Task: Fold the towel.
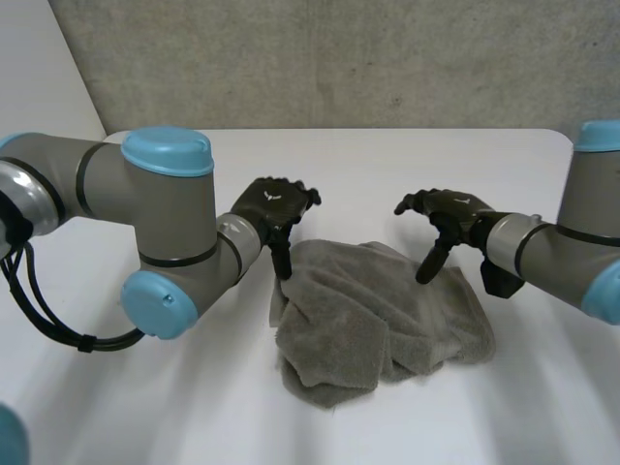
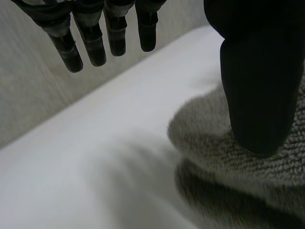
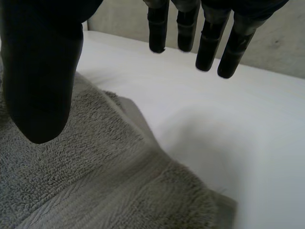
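Above the far edge of the towel [image 1: 383, 315], my left hand [image 1: 274, 205] is hanging open, its fingers [image 2: 97, 45] spreading loosely away from the thumb [image 2: 257, 86], which is pointing down at the cloth's far left corner; I cannot tell whether its tip is touching the pile. My right hand [image 1: 448, 209] is hovering open in the same way over the far right part, its fingers [image 3: 207, 45] relaxing apart from the thumb [image 3: 40, 81], which is pointing down over the terry and gripping nothing. The grey towel is lying crumpled in a loose heap between and just in front of both hands, a thick fold bulging toward the near side. It is resting near the middle of the white tabletop [image 1: 407, 160], and a grey wall [image 1: 339, 58] is standing behind the tabletop's far edge.
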